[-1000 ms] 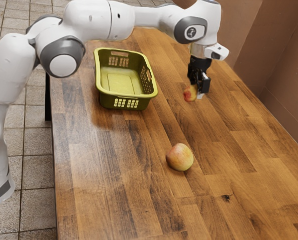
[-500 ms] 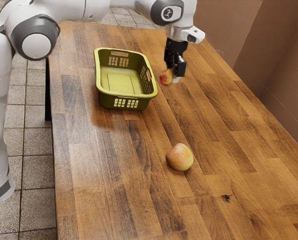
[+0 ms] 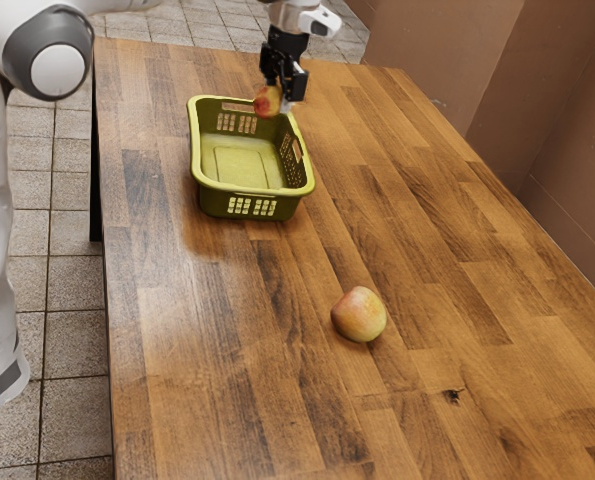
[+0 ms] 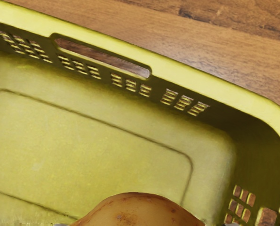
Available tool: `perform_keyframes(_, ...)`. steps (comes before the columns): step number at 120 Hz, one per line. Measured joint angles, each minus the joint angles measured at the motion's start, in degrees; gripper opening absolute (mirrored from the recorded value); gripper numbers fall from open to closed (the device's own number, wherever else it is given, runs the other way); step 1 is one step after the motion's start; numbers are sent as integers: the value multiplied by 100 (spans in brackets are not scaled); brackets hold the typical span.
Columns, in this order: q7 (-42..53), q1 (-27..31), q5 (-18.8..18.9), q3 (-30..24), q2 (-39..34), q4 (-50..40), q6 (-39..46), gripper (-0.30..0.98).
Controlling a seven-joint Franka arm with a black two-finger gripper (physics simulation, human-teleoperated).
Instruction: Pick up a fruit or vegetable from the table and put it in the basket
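Claw (image 3: 281,97) grasps one fruit (image 3: 266,101) above the single basket's (image 3: 245,189) one-o'clock end, exterior view, a second fruit (image 3: 359,314) lying at five o'clock.

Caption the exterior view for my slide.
Black gripper holding a red-and-yellow fruit above an olive-green basket, with a second fruit resting on the wooden table.

White arm (image 3: 47,52) outstretched, black claw (image 3: 278,101) pointing downward, gripping firmly.
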Motion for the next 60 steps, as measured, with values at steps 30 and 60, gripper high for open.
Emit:
perform_keyframes(30, 133, 111, 133, 547, -30, -45, -103, 35)
perform_keyframes(60, 259, 149, 90, 556, 1, -45, -115, 61)
